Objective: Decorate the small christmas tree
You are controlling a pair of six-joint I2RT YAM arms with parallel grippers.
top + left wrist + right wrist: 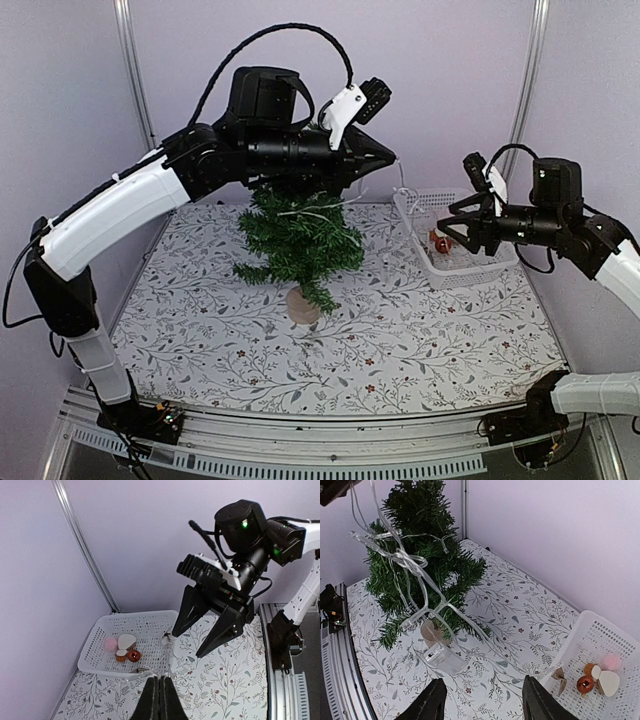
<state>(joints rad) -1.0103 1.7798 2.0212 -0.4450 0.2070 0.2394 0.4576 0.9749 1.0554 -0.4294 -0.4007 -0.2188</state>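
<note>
Tree position from the top view: the small christmas tree (pixel 300 240) is stood upright on the floral tablecloth (pixel 200 330), below and slightly left of the left gripper (pixel 387 156), whose jaws are pressed together. The right gripper (pixel 448 228) is held well to the tree's right, over the white basket (pixel 478 268), with its jaws parted.

From the left wrist view, the left fingers (pixel 150 700) are seen shut tip to tip. A red ball (pixel 134 655) is lying in the basket.

From the right wrist view, the tree is seen ahead and left of the open jaws, well apart from them. It is draped with a clear light string (pixel 415 562). The strands run up to the top-left corner, where they appear to be pinched by the left gripper, though the grip is cut off. A clear battery box (pixel 442 659) is hanging in the air to the right of the stump.
</note>
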